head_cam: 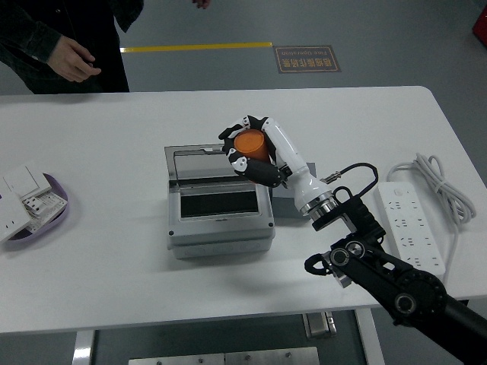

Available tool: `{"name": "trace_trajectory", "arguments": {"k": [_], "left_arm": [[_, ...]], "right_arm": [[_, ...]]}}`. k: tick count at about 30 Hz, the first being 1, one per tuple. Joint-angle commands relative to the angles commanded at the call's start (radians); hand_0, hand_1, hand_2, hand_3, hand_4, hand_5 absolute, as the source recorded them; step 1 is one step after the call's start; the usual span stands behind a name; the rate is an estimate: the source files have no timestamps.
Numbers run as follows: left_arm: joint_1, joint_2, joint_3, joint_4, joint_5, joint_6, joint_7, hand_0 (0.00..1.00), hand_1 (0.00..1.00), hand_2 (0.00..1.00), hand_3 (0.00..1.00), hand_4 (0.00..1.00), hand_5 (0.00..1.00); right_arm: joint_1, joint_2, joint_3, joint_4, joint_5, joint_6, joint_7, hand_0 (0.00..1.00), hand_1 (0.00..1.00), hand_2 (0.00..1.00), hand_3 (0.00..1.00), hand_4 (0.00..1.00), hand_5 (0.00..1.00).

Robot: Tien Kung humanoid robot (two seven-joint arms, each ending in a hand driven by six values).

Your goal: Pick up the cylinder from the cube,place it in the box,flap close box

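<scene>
Bright, even overhead light, soft shadows on the white table (114,258), perhaps slightly blurred edges.

Lab: floor tape line (196,47).

One orange cylinder (249,144) showing. One grey box (219,199) sitting with its single lid raised. One dark cube (287,204) partly showing behind the arm. One robot hand (251,148) reaching in over the surface (114,266); one black arm carrying it. One white power strip (409,222) lying with one coiled cable (440,180). One purple dish (55,205) holding white switch plates; count unclear. One person (53,42) standing at the far side, one of their hands (74,59) showing plainly.
</scene>
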Motion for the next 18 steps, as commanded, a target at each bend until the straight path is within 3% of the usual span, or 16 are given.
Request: {"name": "trace_trajectory", "arguments": {"k": [2, 10, 18], "left_arm": [[0.0, 0.0, 0.0, 0.0, 0.0, 0.0, 0.001, 0.586, 0.61, 0.606, 0.629, 0.652, 0.164], [-0.001, 0.0, -0.004, 0.0, 0.003, 0.001, 0.002, 0.587, 0.61, 0.606, 0.629, 0.652, 0.164], [-0.006, 0.001, -0.003, 0.0, 0.003, 0.001, 0.003, 0.587, 0.61, 0.607, 0.63, 0.652, 0.165]], "right_arm": [[0.012, 0.008, -0.007, 0.006, -0.075, 0.01, -0.058, 0.002, 0.1, 0.195, 0.161, 0.002, 0.002], [0.077, 0.028, -0.063, 0.014, -0.393, 0.156, -0.322, 0.002, 0.092, 0.202, 0.161, 0.002, 0.002], [0.119, 0.042, -0.123, -0.023, -0.649, 0.282, -0.505, 0.002, 0.095, 0.206, 0.161, 0.002, 0.002]]}}
